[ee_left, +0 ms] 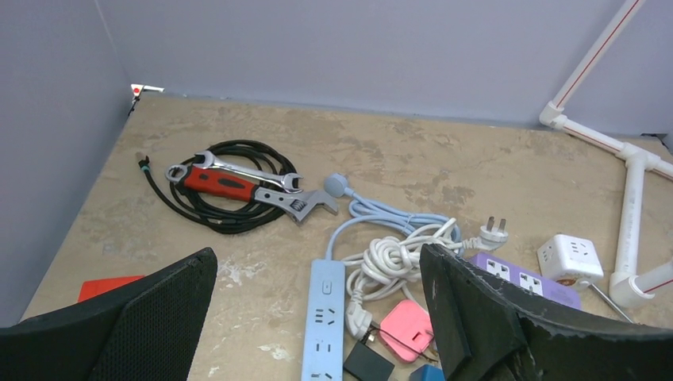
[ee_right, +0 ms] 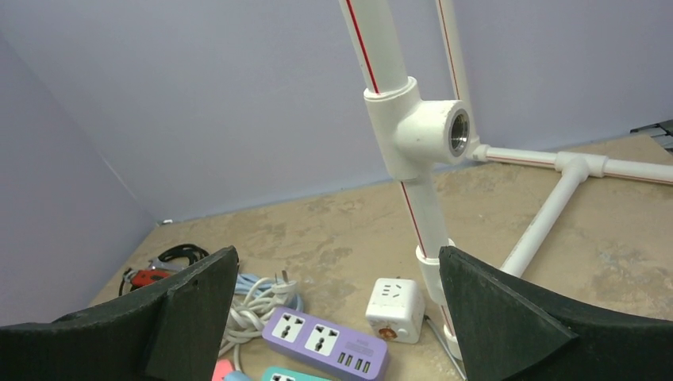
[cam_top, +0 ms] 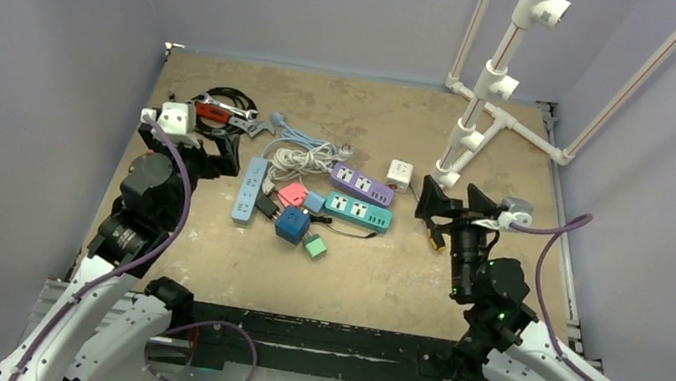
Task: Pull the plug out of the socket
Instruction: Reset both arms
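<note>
Gaping wide, left gripper (ee_left: 316, 254) fingers (ee_left: 159, 317) hold nothing and hang over the left side of the table (cam_top: 381, 278). Between them in the left wrist view lies the blue strip (ee_left: 325, 317), running lengthwise. A black plug (ee_left: 367, 363) sits against its right edge toward the near end; cannot tell if it is seated in a socket. A white plug (ee_left: 359, 320) on a coiled white cable (ee_left: 405, 254) lies just beside the strip too, with a pink cube (ee_left: 406, 325) just right of it.

Right gripper (ee_right: 337, 252) is spread fully as well and empty. It is raised off the table on the right side, well apart from the blue strip. Below it sit the purple strip (ee_right: 325, 340) and a white cube (ee_right: 394, 309), near the foot of the pipe frame (ee_right: 397, 119).

In the top view the teal strip (cam_top: 357, 212) lies parallel to the purple strip, just nearer the arms. A blue cube (cam_top: 291, 224) and a green cube (cam_top: 315, 245) sit between the blue strip and the teal strip.

Far left, a red-handled wrench (ee_left: 230, 184) and a spanner (ee_left: 246, 168) lie on a black cable coil (ee_left: 222, 214). A light-blue cable (ee_left: 381, 214) and a loose pronged plug (ee_left: 494, 232) lie behind the purple strip.
</note>
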Motion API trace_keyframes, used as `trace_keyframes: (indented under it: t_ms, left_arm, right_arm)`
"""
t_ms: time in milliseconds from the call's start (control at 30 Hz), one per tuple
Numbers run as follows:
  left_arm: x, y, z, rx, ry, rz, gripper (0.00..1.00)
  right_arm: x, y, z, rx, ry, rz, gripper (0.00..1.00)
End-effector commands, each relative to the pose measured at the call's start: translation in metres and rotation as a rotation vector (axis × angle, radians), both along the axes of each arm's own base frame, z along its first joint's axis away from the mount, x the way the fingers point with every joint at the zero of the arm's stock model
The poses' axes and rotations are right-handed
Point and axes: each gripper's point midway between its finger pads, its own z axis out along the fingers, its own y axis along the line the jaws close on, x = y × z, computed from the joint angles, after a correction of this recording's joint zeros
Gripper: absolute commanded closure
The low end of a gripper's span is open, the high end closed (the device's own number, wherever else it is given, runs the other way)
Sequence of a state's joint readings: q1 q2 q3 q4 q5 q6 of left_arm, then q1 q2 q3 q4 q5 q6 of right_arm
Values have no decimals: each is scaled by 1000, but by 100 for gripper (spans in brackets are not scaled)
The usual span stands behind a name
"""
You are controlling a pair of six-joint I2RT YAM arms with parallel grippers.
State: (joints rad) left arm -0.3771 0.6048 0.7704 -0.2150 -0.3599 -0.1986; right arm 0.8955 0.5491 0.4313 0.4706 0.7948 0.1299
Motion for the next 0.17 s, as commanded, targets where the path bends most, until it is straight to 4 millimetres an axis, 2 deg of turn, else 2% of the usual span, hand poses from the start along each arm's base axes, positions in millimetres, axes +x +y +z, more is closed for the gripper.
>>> trace_keyframes:
  t_ms: [0,133]
  left_arm:
    - [2,0,4,16,-14,-2,3]
    - [3,0,7,16,-14,0,2]
  right_arm:
    - [2,-3,5,6,-9,-21,1]
    - [2,-7,1,5,-5,-46,1]
